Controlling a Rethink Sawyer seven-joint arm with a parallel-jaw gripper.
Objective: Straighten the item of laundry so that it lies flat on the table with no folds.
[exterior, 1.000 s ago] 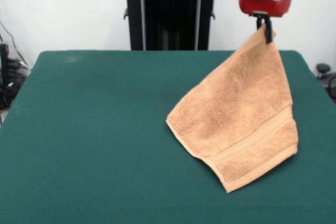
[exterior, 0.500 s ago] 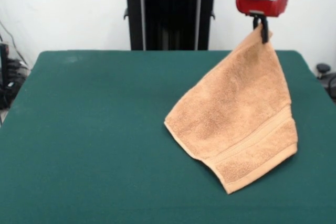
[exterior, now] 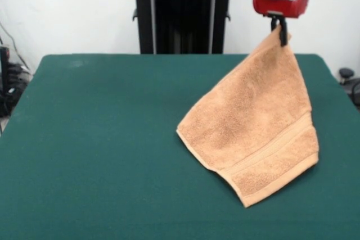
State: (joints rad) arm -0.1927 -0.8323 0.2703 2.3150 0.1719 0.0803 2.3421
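Your table (exterior: 101, 155) spreads its dark green top well below the fingers, and on its half under them the towel (exterior: 256, 122) rises like a tilted tent, its long axis running from the pinched top corner down and slightly outward to the lower hemmed edge, which rests on the felt with the woven band stripe just above it. The gripper (exterior: 279, 31) is clamped tight on that one top corner, its black fingers (exterior: 283, 30) closed with cloth between them, hanging beneath the red wrist housing.
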